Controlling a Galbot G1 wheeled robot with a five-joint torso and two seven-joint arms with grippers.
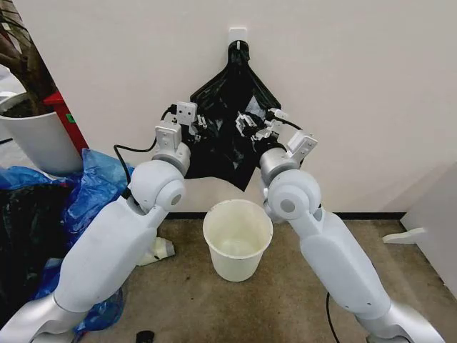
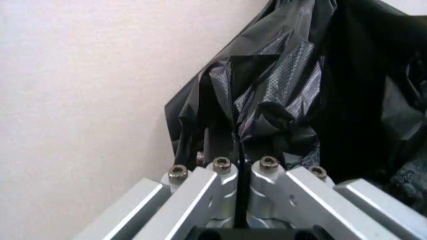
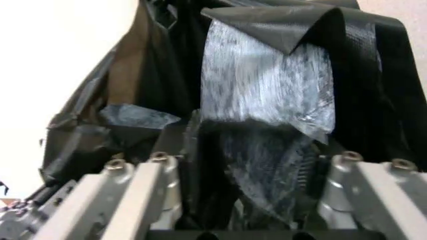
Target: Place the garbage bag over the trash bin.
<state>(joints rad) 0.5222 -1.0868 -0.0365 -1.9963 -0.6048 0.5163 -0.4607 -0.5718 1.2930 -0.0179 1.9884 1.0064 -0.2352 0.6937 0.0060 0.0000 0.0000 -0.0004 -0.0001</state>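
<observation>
A fan-shaped black plastic bunch (image 1: 227, 146) hangs from a white wall hook (image 1: 238, 33), straight above the trash bin (image 1: 236, 263), a small white bucket standing open on the floor. Both arms reach up to the bunch. My left gripper (image 1: 202, 126) (image 2: 235, 136) is shut, pinching a wrinkled fold of the glossy black garbage bag (image 2: 267, 95) at the bunch's left edge. My right gripper (image 1: 250, 123) (image 3: 250, 167) is open against the bunch's middle. A loose sheet of the garbage bag (image 3: 263, 95) lies between its partly open jaws.
Bright blue plastic bags (image 1: 96, 179) are heaped on the floor at the left, beside a big white planter pot (image 1: 36, 143). A white panel (image 1: 437, 221) stands at the right. Brown floor lies around the bin, between my two arms.
</observation>
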